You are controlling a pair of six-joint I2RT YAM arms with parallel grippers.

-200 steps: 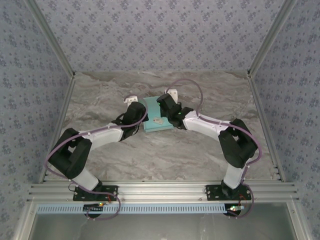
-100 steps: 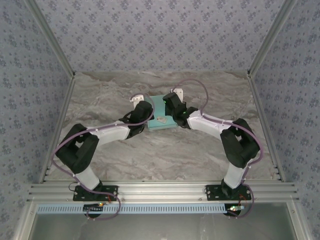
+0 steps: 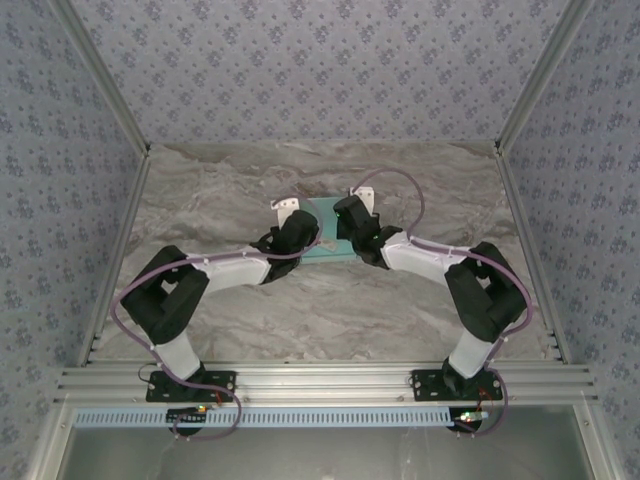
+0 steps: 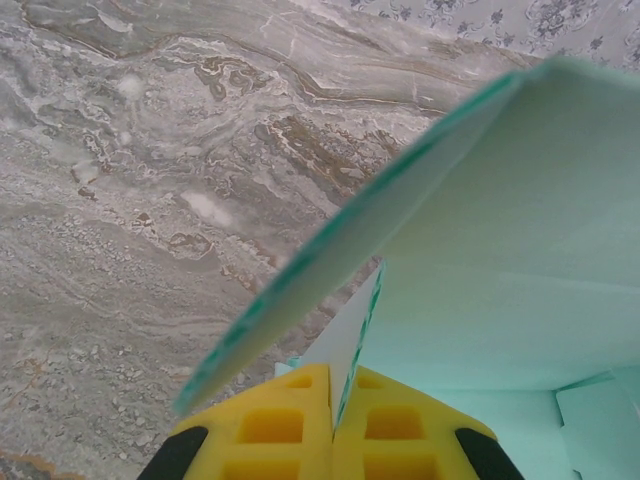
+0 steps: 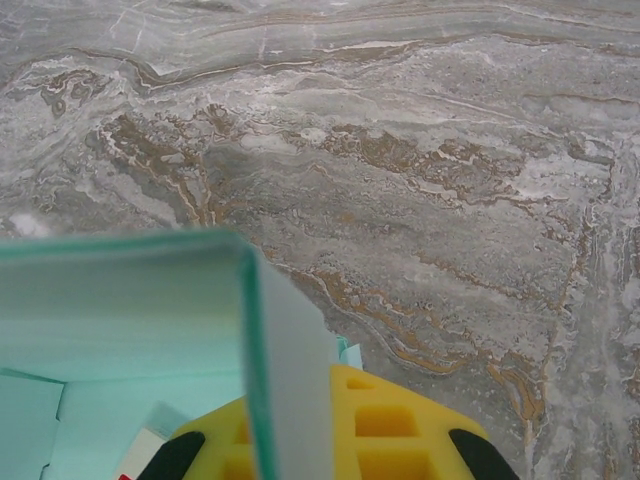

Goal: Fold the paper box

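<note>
Near edge: both arm bases are bolted there, and both arms reach inward to one spot. The left gripper (image 4: 335, 425) has its yellow pads (image 4: 270, 425) closed tight on a thin upright wall of the paper box (image 3: 326, 248), with a broader mint flap (image 4: 480, 230) arching up and over to the right of it. The right gripper (image 5: 300, 440) is likewise clamped on the card. It pinches a wall just at a folded corner (image 5: 248, 300), and the box floor and a small white tag (image 5: 140, 452) lie below on the left. From above you find the box at mid-width of the table (image 3: 300, 310), in its far half, part-formed, with the two wrists crowded on opposite sides of it. Bare marble runs beyond it to the far edge. My read is that you are standing up two opposing walls, and the box is neither squared nor locked yet. To do this well, move both wrists together and turn each wall about its own crease rather than dragging it. Don't pull the hands apart, since thin card will likely buckle or tear at the corner. Try to hold the floor flat on the table, and watch that the big overhanging flap doesn't catch the left wrist. Release only once the walls stand unaided.
</note>
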